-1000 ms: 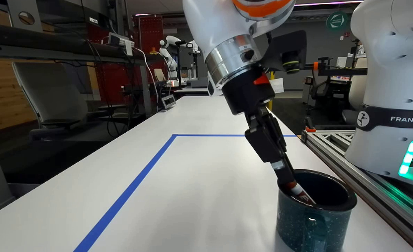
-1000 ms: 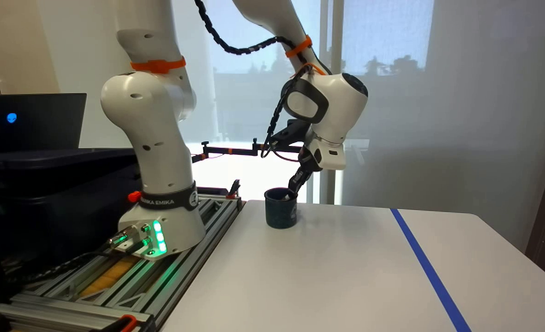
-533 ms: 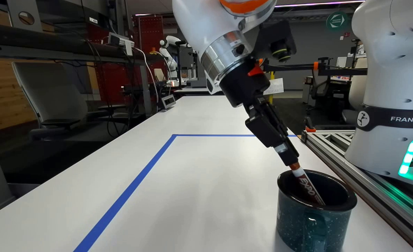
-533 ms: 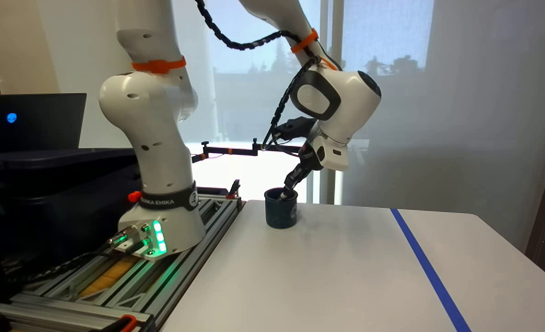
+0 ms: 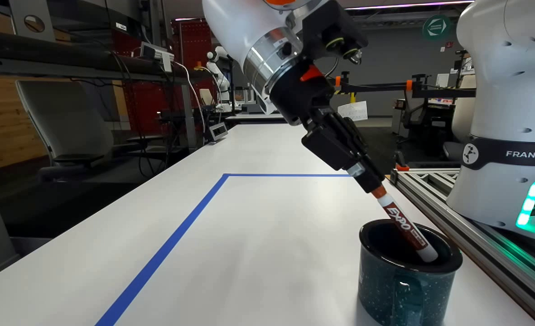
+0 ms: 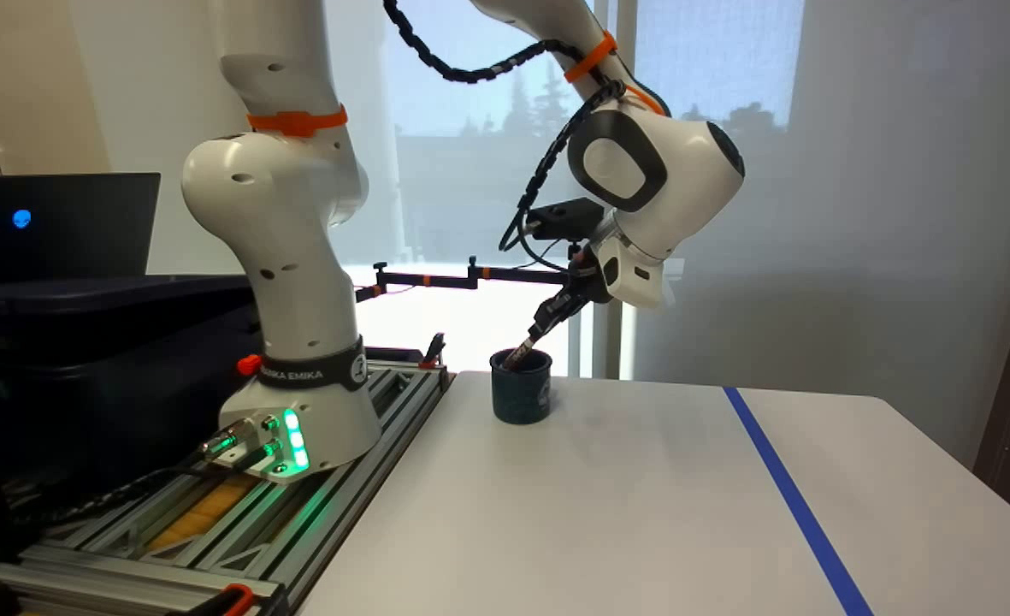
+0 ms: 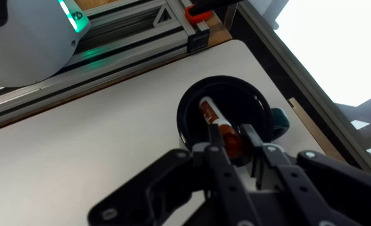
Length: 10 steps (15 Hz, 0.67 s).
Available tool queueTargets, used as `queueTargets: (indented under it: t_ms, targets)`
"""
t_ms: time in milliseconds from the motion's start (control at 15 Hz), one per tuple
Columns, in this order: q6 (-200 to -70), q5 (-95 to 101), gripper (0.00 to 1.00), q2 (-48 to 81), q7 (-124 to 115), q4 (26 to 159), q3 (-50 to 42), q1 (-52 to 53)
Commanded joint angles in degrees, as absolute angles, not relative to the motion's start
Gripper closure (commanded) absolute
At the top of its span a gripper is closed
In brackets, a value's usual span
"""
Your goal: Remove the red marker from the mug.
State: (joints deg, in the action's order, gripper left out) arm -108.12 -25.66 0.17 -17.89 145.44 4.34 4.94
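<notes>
The mug [image 5: 405, 290] is dark teal with speckles and stands upright on the table; it also shows in an exterior view [image 6: 520, 399] and in the wrist view [image 7: 246, 102]. My gripper [image 5: 376, 186] is tilted above the mug's rim, shut on the orange-red cap end of the red marker [image 5: 403, 222]. The marker slants down into the mug's mouth; its white lower end shows inside the rim. In the wrist view, the marker [image 7: 211, 112] runs from between my fingertips [image 7: 231, 131] into the mug. In an exterior view the gripper [image 6: 540, 330] and marker [image 6: 519, 352] show above the mug.
The mug stands near the white table's [image 5: 249, 253] edge, beside the metal rail [image 5: 466, 235] and robot base [image 6: 316, 419]. Its handle [image 7: 279, 121] points toward the window side. Blue tape [image 5: 176, 240] marks the table. A dark case [image 6: 103, 376] and laptop [image 6: 51, 227] stand behind the base.
My gripper has risen higher above the mug and tilted more, with the marker in it. More of the marker shows now, including its lower end. The mug has not moved.
</notes>
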Motion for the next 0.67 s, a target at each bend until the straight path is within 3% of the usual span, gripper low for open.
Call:
queueTargets:
  t_ms: [0, 600]
  targets:
    - [-103.6, -26.6, 0.95, 2.7, -21.0, 140.9, 3.8, 4.2]
    - [-93.0, -29.4, 0.95, 11.3, -28.7, 128.2, 0.9, 2.1]
